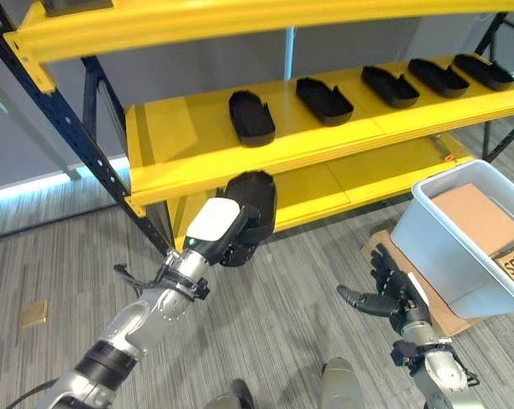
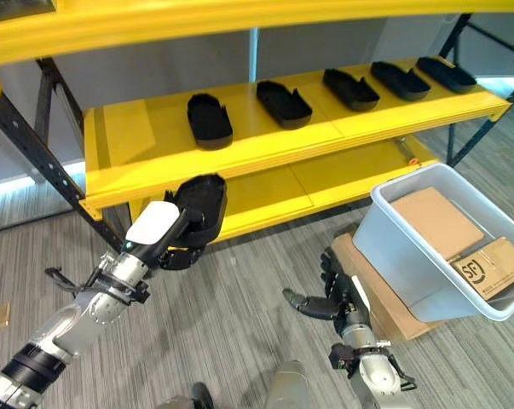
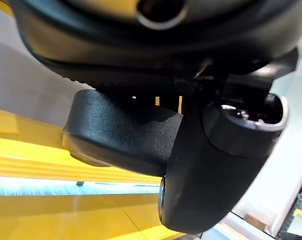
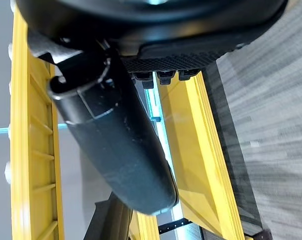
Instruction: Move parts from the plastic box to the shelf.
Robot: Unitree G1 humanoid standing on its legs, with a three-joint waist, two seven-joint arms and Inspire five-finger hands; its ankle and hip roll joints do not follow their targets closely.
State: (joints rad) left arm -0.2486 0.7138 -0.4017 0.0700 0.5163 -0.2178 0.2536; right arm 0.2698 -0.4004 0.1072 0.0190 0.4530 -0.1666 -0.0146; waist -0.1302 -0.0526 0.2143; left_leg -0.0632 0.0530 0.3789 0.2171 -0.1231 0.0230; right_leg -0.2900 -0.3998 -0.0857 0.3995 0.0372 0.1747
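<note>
The left hand [image 1: 231, 234] is raised just in front of the front edge of the yellow shelf [image 1: 180, 141], near its left end, with its fingers curled round a black part [image 1: 255, 204]. The part is held roughly level, its hollow side facing up, its top at the level of the shelf edge and not resting on the board. In the left wrist view the same part [image 3: 120, 135] sits clamped between the thumb and the palm. Five more parts lie in a row along the middle board of the shelf, well apart from one another: the first part [image 1: 251, 117] just behind the held one, then the second part [image 1: 324, 100], the third part [image 1: 390, 86], the fourth part [image 1: 439, 77] and the fifth part [image 1: 485, 71] near the right end. The right hand [image 1: 391, 290] hangs low over the floor [image 1: 274, 324] with its fingers straight and spread, holding nothing, just left of the box [image 1: 448, 256]. The box sits on a flat sheet of cardboard [image 1: 380, 247] on the floor, to the right of the shelf's lower board, and holds cardboard cartons [image 2: 436, 221].
</note>
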